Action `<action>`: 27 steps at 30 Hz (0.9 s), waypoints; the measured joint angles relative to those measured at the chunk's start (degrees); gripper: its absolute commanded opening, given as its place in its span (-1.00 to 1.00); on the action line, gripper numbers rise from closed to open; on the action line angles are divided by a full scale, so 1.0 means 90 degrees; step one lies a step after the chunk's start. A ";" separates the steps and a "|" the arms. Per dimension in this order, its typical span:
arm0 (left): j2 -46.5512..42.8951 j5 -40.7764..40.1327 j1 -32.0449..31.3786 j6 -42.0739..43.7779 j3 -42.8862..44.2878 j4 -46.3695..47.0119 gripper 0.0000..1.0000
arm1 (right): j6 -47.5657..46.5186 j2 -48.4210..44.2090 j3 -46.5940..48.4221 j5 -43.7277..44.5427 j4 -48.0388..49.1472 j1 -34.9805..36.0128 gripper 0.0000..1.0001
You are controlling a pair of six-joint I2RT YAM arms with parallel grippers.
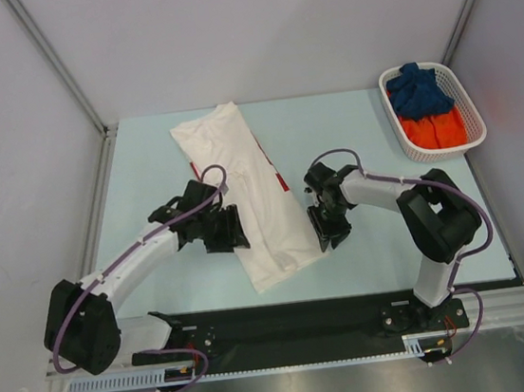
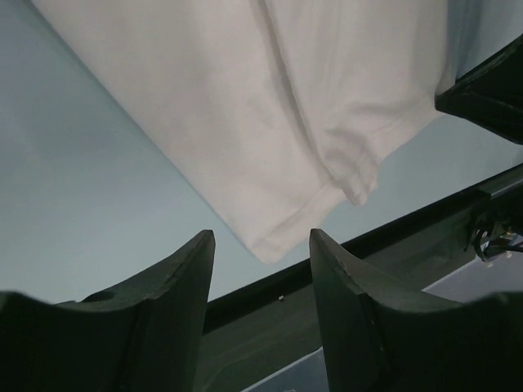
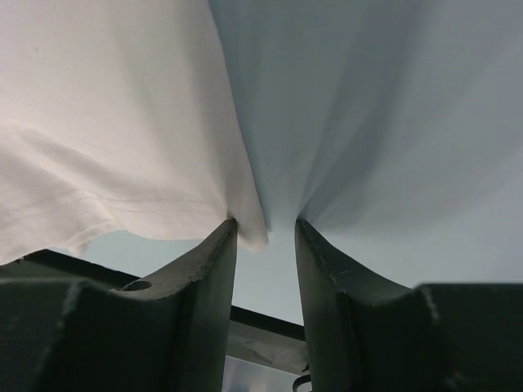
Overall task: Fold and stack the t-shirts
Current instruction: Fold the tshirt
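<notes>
Laundry duty at a two-arm bench: white t-shirt (image 1: 255, 202), already narrowed to a long band, lying slantwise on the pale blue table (image 1: 144, 172), long axis from far left to near right, near hem toward the arm bases, sliver of red print along the right edge. Left gripper (image 1: 236, 230) just beside the band's left edge, close to the near end, jaws apart and holding nothing; in its wrist view, hem corner just ahead of the fingers (image 2: 184, 278), apparently untouched. Right gripper (image 1: 330, 233) across the cloth at the right edge, by the same hem, likewise parted and not clamped; from its own camera, hem corner brushing one fingertip (image 3: 216, 249) at the mouth of the gap, bare table visible between the pads. Of the two, right gripper nearer to a hold, cloth against it; left gripper a shade short. Next move, by the look of it: a pinch on both near corners, then a carry along the long axis toward the far end to halve the band. Well apart at the far right, white lattice basket (image 1: 473, 137) with dark blue t-shirt (image 1: 418, 91) and orange t-shirt (image 1: 435, 129) bundled inside, not yet folded.
</notes>
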 measured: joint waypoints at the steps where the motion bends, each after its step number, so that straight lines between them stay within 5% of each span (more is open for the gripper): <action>1: -0.0083 -0.0022 -0.0078 -0.0129 -0.0117 -0.0024 0.14 | -0.0002 -0.0032 -0.0041 0.0019 0.0007 -0.0015 -0.26; 13: -0.0685 -0.0284 -0.1608 -0.2710 -0.1637 0.0255 0.36 | 0.0066 -0.0452 -0.0454 -0.0323 0.0245 -0.0248 -0.21; 27: -0.0219 -0.0449 -0.1739 -0.4471 -0.2293 0.1705 0.24 | 0.0109 -0.0559 -0.0512 -0.0799 0.0444 -0.0539 -0.21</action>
